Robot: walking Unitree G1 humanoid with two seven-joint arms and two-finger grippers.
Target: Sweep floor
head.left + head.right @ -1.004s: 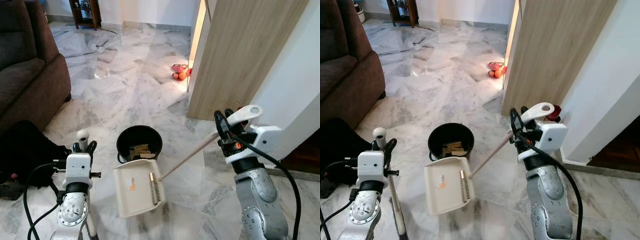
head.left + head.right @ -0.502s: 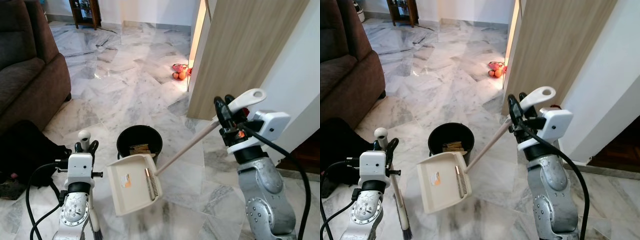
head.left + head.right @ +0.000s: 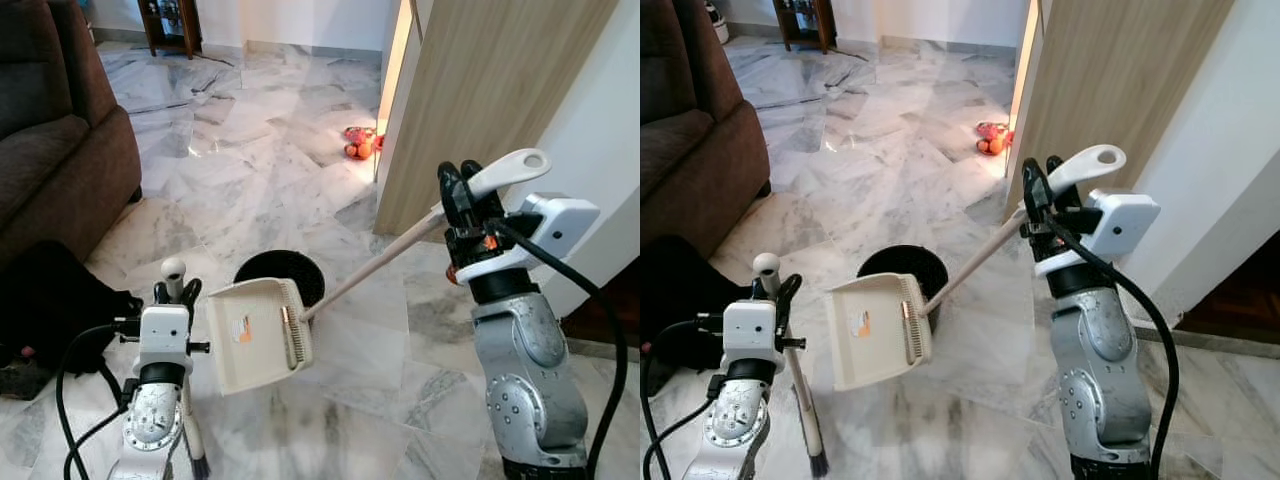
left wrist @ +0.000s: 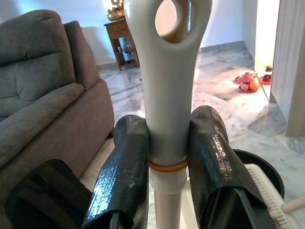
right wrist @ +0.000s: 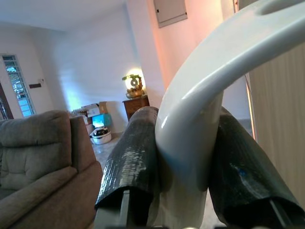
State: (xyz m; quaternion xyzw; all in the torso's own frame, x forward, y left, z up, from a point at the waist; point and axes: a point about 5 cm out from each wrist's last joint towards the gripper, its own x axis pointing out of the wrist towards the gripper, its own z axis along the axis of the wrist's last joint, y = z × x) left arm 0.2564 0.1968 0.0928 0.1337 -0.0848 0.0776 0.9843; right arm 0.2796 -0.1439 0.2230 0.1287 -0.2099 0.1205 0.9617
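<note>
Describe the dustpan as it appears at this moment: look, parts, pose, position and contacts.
The dustpan is cream plastic with a flat scoop, a comb-toothed ridge near its rear wall and a small orange sticker inside. A long pale handle runs up to a looped end, clamped by the right gripper. The pan is lifted off the marble floor and tipped steeply, its mouth facing left, away from the black bucket, which it partly hides. Whether it touches the bucket rim cannot be told.

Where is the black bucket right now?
In the head views the black bucket stands on the marble floor in front of the robot, between its arms, partly hidden behind the tilted dustpan that the right gripper holds by its long handle.
</note>
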